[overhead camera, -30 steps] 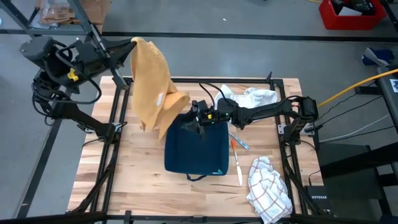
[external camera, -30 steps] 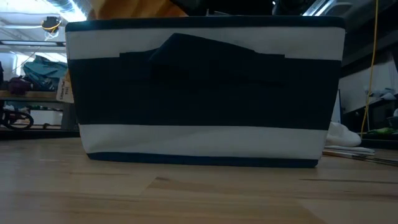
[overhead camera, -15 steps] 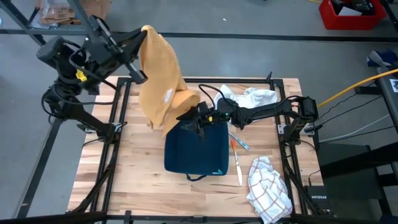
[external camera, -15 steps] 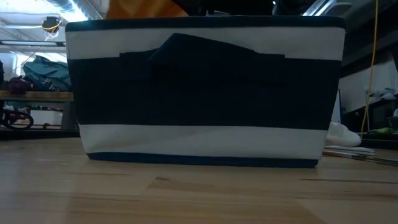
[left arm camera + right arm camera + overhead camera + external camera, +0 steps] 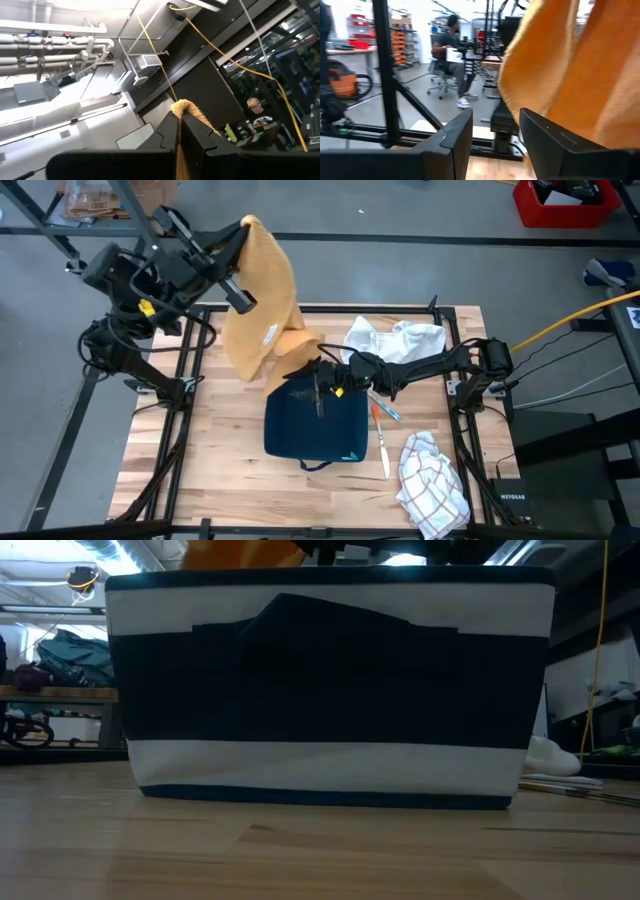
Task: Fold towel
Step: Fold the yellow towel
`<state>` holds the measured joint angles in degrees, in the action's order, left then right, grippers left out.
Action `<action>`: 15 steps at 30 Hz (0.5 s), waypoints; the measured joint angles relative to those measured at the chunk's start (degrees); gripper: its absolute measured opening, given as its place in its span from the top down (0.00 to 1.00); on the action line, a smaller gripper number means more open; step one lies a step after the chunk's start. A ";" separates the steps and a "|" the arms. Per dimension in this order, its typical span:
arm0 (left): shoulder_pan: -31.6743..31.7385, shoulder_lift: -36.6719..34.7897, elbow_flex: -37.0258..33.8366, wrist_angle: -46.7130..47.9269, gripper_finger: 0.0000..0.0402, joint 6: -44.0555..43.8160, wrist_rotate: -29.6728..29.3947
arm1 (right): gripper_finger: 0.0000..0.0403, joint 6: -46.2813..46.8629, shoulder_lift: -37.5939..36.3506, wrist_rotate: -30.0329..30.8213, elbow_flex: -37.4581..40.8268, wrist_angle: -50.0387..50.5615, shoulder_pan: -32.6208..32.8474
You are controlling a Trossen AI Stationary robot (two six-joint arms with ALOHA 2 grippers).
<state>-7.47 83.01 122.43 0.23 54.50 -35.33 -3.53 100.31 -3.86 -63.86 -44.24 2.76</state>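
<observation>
A robotics lab or workshop is showing here. A wooden counter (image 5: pixel 230 470) is sitting inside a black metal frame on a grey concrete floor (image 5: pixel 400 210). Orange shelving racks (image 5: pixel 402 42) are standing in the room behind, and a person (image 5: pixel 452 50) is sitting on a wheeled chair. Overhead, white pipes (image 5: pixel 45 42) and a yellow cable (image 5: pixel 220 50) are running under the ceiling. At 1 o'clock a red bin (image 5: pixel 560 205) is sitting on the floor.

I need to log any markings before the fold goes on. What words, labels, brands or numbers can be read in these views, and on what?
Only one can be read for certain.
White tag on the orange towel: too small to read.
Yellow mark on the left arm: too small to read.
White lettering on the black box beside the table's near right corner: NETGEAR.
Striped basket: small teal mark at the near right corner, too small to read.
</observation>
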 joint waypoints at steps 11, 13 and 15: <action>-0.90 0.18 0.00 3.56 1.00 0.14 -2.67 | 0.58 -4.04 -0.20 6.80 -3.41 0.14 -0.94; -1.19 -0.10 0.00 5.53 1.00 0.93 -6.16 | 0.58 -3.00 -0.26 6.89 -5.71 1.94 -1.69; -1.55 -0.28 0.00 7.26 1.00 1.25 -10.22 | 0.58 -1.66 -0.26 6.79 -8.19 4.60 -2.63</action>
<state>-9.02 82.73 122.43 7.49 55.75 -45.55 -5.20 100.05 2.93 -72.04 -39.65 0.13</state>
